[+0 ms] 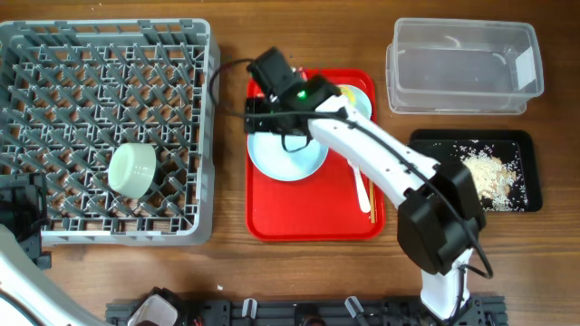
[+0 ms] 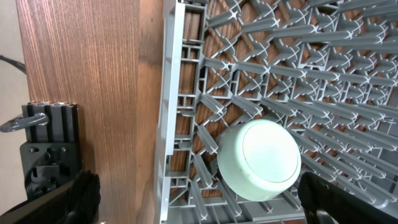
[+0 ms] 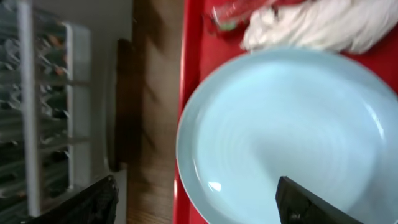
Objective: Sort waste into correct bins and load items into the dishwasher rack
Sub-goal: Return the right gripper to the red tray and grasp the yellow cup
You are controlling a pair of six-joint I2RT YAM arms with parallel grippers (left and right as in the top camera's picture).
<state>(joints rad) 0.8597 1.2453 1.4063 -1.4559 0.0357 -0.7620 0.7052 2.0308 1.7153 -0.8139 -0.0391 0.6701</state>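
The grey dishwasher rack fills the left of the table, with one pale-green bowl lying upside down in it. In the left wrist view the bowl sits near the rack edge. My left gripper is open and empty beside it. My right gripper is open over the left rim of the pale-blue plate, with nothing held. The plate lies on the red tray. A white napkin and red wrapper lie beyond it.
A clear tub stands at the back right. A black tray in front of it holds rice scraps. On the red tray's right side are a pale-blue bowl with a yellow cup and a white fork.
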